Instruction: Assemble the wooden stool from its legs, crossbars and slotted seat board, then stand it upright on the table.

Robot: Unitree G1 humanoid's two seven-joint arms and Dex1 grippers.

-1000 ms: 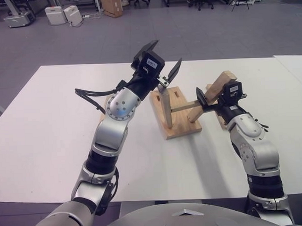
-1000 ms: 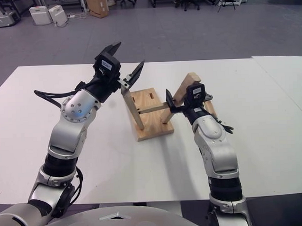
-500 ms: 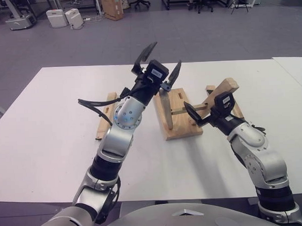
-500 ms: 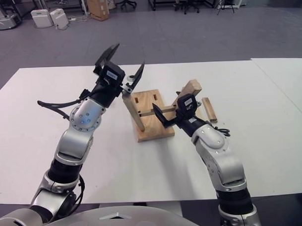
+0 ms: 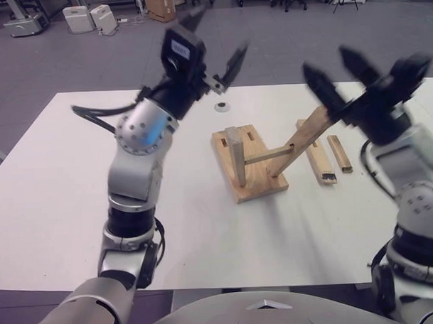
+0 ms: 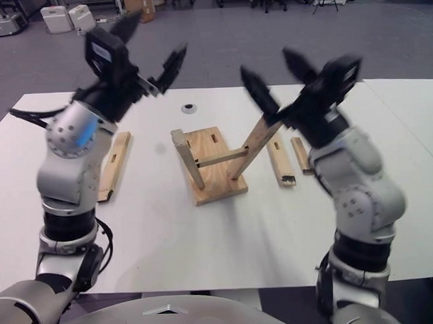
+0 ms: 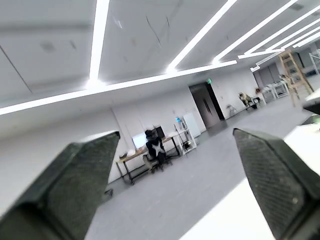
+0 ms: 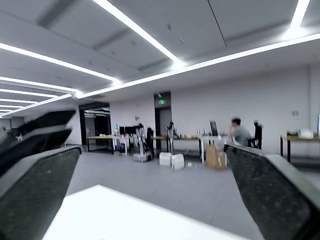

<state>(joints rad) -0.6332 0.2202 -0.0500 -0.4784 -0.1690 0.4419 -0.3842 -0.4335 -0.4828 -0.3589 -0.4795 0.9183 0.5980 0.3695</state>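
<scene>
Centre of a white rectangular table (image 5: 75, 181): a flat pale wooden seat board (image 5: 263, 183) with short slots cut in it, lying flat. On the board's left part, a pale square wooden leg (image 5: 235, 154) standing close to upright. From that leg, a thin wooden crossbar (image 5: 267, 156) running level to a second pale wooden leg (image 5: 301, 141), which leans steeply away to the right with its lower end at the board's right edge. Cannot tell whether either leg sits in a slot.

Just right of the board, flat on the table and side by side: two short loose wooden bars (image 5: 320, 162). Well to the left of the board: one more flat wooden piece (image 6: 113, 165). Beyond the board: a small dark round object (image 5: 220, 105).

Left gripper (image 5: 214, 41): high above the table's far left part, dark fingers spread wide, apart from all the wood. Right gripper (image 5: 325, 60): high above the leaning leg and the loose bars, fingers likewise spread wide, touching none of them.
</scene>
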